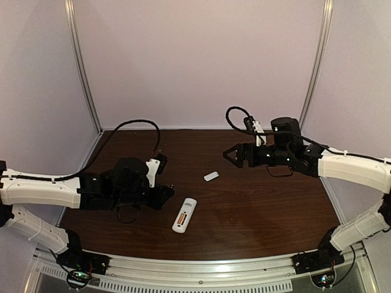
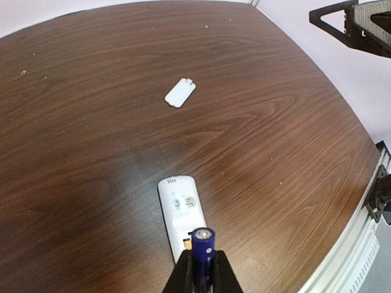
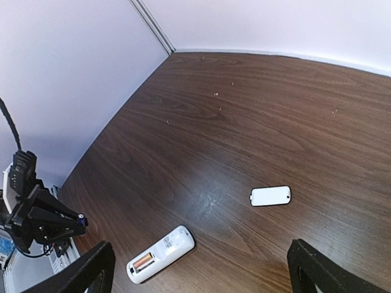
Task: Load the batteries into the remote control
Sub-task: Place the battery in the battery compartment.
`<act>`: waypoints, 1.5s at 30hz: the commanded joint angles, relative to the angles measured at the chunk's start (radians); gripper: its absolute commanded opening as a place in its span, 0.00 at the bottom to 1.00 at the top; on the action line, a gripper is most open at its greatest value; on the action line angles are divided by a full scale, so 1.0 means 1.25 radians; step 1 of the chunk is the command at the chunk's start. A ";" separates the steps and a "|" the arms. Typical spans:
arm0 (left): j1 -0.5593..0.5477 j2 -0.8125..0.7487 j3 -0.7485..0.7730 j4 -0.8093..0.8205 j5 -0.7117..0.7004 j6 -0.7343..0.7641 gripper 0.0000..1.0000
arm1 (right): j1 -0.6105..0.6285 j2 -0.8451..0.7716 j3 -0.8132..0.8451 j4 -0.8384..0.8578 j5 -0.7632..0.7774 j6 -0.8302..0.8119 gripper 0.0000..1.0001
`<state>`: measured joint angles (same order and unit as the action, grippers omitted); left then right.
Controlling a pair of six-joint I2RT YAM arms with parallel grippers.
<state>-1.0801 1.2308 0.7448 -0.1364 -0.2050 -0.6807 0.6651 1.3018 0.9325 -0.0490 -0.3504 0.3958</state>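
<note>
The white remote control (image 1: 184, 215) lies back-up on the table with its battery bay open, and one orange battery (image 3: 142, 262) sits in the bay. My left gripper (image 2: 203, 259) is shut on a blue-purple battery (image 2: 202, 243), held end-on just above the bay end of the remote (image 2: 179, 204). In the top view the left gripper (image 1: 168, 194) is just left of the remote. My right gripper (image 1: 231, 154) is open and empty, raised at the back right, far from the remote (image 3: 165, 250).
The small loose white cover piece (image 1: 211, 176) lies flat between the two grippers, behind the remote; it also shows in the left wrist view (image 2: 180, 93) and the right wrist view (image 3: 270, 196). The table's near metal rail (image 1: 201, 271) runs in front.
</note>
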 commanded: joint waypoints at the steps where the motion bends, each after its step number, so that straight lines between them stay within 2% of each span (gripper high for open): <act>1: -0.002 0.061 -0.017 0.020 0.022 -0.045 0.00 | -0.006 0.087 -0.020 0.030 -0.100 0.017 1.00; 5: -0.004 0.117 -0.014 0.050 0.030 -0.074 0.00 | -0.005 0.140 -0.076 0.131 -0.190 0.077 1.00; 17: -0.036 0.265 0.034 0.103 0.056 -0.106 0.00 | 0.026 0.218 -0.080 0.157 -0.215 0.095 0.98; 45: -0.062 0.339 0.070 0.075 -0.008 -0.125 0.00 | 0.036 0.206 -0.080 0.149 -0.234 0.074 0.96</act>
<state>-1.1530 1.6440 0.8162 -0.0536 -0.1886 -0.8291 0.7029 1.5673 0.8291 0.1268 -0.6319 0.5007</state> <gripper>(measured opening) 0.110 0.961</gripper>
